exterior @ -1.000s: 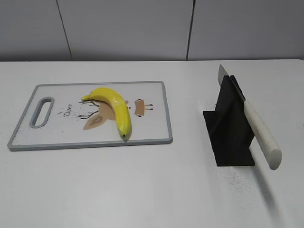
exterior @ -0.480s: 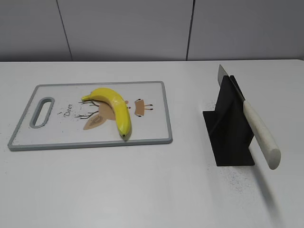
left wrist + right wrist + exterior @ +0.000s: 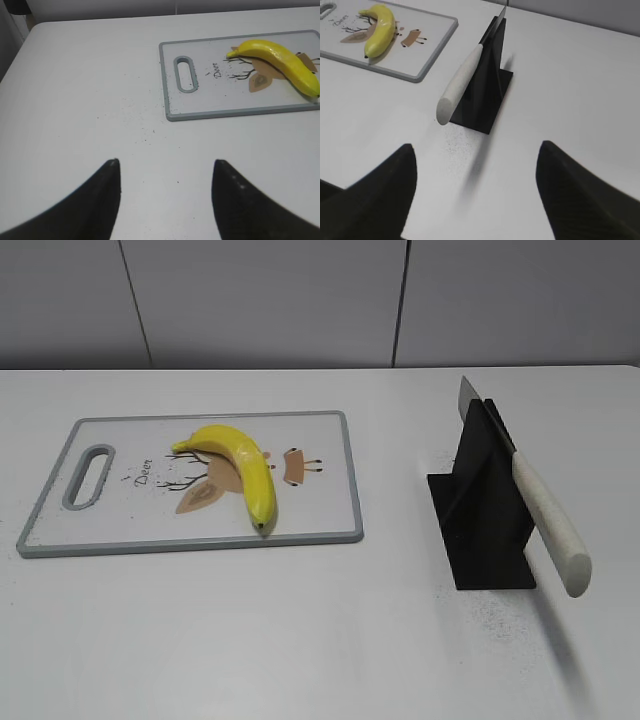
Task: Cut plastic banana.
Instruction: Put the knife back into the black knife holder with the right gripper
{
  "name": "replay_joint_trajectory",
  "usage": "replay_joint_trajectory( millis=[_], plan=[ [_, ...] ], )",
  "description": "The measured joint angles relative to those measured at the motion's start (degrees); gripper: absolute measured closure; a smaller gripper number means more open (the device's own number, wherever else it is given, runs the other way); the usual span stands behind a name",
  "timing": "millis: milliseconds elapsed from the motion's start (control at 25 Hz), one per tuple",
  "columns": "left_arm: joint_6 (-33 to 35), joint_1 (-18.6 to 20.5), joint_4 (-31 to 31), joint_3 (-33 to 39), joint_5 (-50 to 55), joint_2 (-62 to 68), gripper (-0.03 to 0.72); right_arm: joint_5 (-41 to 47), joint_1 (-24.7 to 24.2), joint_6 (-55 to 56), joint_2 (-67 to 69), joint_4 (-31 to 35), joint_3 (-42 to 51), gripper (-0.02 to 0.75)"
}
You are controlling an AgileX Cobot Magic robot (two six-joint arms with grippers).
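A yellow plastic banana [image 3: 240,468] lies on a white cutting board [image 3: 310,515] with a grey rim at the table's left. It also shows in the left wrist view [image 3: 280,62] and the right wrist view [image 3: 379,29]. A knife with a white handle [image 3: 548,523] rests slanted in a black stand [image 3: 483,510] at the right, blade tip up; the knife shows in the right wrist view [image 3: 462,82] too. My left gripper [image 3: 166,165] is open and empty over bare table, left of the board. My right gripper [image 3: 476,150] is open and empty, short of the knife handle. Neither gripper shows in the exterior view.
The board has a slot handle [image 3: 88,476] at its left end and a printed deer drawing. Dark specks lie on the white table [image 3: 300,640] near the stand's base. A grey panelled wall [image 3: 270,300] runs behind the table.
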Motion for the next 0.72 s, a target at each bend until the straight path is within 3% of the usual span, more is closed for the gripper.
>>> replay_joint_trajectory(
  millis=[240,720],
  plan=[
    [0.0,0.0,0.0,0.0,0.0,0.0,0.125,4.39,0.0,0.0,-3.71,-0.11,1.25,0.147],
    [0.0,0.0,0.0,0.0,0.0,0.0,0.125,4.77,-1.05,0.0,-5.58,-0.27,1.4,0.147]
  ],
)
